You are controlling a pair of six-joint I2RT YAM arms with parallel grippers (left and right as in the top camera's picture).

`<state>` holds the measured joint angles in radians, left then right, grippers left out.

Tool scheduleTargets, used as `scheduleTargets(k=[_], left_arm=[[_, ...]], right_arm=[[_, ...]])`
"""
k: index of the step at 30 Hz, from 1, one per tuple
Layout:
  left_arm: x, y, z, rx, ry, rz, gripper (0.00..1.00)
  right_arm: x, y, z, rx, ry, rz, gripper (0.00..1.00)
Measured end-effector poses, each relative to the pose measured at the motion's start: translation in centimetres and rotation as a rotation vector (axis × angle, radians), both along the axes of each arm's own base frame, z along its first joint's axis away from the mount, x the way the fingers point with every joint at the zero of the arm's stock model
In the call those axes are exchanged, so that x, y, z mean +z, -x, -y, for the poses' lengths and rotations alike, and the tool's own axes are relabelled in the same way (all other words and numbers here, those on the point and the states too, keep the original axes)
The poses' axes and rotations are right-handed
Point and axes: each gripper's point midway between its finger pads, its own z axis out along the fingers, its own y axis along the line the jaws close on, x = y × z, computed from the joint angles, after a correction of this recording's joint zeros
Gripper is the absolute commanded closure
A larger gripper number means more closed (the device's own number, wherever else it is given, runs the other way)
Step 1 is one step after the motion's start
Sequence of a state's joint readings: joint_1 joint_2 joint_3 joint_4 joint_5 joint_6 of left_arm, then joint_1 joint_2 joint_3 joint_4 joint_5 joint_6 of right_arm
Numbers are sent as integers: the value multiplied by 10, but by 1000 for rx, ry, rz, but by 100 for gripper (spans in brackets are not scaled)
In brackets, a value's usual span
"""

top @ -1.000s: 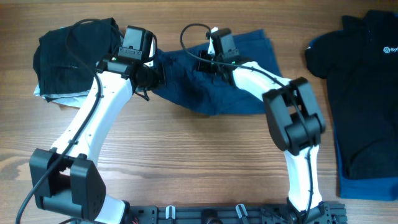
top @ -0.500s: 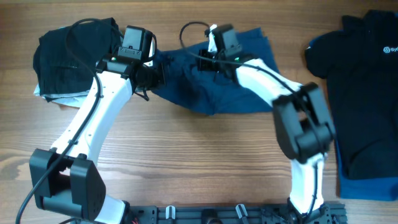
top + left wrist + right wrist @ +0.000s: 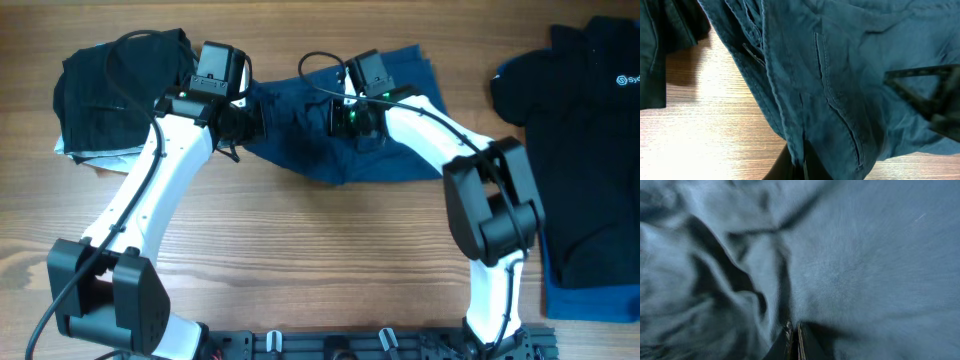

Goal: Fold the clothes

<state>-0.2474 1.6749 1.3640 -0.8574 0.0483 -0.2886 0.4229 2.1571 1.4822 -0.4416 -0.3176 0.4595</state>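
With left gripper [image 3: 796,164] and right gripper [image 3: 793,339] each pinched thinly on the denim shorts [image 3: 300,150], pulling could slip the cloth free.

Denim shorts [image 3: 300,150] mid-blue, slightly faded, plain. Far-left garment [image 3: 110,90] black with pale grey-white trim. Polo shirt [image 3: 590,160] black, white logo [image 3: 622,80]. Surface [image 3: 300,260] brown wood grain.

- Black polo shirt [image 3: 590,150], far right: a small white chest logo [image 3: 622,80], its lettering cut off at the frame edge and too small to read.
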Motion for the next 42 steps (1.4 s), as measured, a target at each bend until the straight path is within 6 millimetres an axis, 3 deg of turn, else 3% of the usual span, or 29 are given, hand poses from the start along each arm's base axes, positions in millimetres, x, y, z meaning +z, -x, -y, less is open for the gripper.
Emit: scheduleTargets(k=[2,9,12,15,18,23,24,31,37,42], left_arm=[[0,0,0,0,0,0,96],[0,0,0,0,0,1,96],[0,0,0,0,0,1,96],[0,0,0,0,0,2,96],[1,-2,1,0,3,11,96],[2,-4,1,0,5,20,96],[2,-4,1,0,5,20,96],[2,-4,1,0,5,20,96],[2,-5,1,0,5,20,96],[2,-5,1,-29,-7,25,96]], right_arm=[[-12,3,-3,5,-9,-26,96],[-4,10,6,3,-26,-109,96],[18,10,25,-21,-18,-143,96],[66,14,49,-50,-22,-132,96],[83,31,48,-21,-7,-151,96],[64,55,30,44,14,-186,96],[47,71,24,64,32,-219,96],[-4,104,30,30,54,-305,96],[-10,101,22,14,-4,-292,95],[-1,106,26,20,6,-339,96]])
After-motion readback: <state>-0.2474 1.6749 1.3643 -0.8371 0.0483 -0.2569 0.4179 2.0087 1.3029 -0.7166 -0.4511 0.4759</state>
